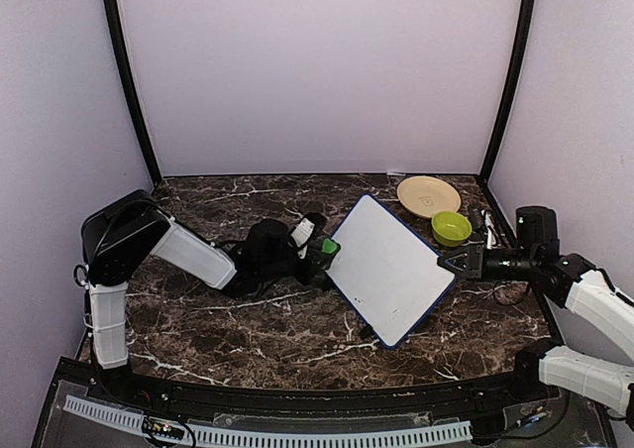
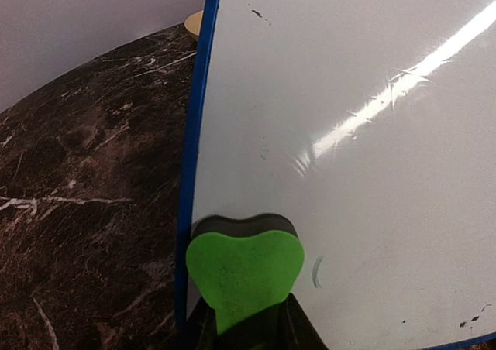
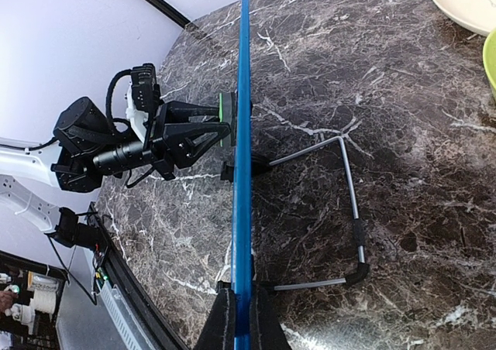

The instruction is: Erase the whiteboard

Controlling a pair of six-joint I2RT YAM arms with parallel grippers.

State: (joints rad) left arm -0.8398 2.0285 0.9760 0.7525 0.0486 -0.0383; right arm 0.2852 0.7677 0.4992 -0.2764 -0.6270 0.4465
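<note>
The whiteboard stands tilted on the counter, right of centre, near a green bowl. The right pincer is clamped on its edge. The left pincer grips a green eraser, which is against the board's face.

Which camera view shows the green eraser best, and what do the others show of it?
Left wrist: the green eraser fills the foreground, gripped by the left tool against the whiteboard. Top external shows a small green patch at the board's left edge; right wrist shows a thin green sliver beside the edge-on frame.
</note>
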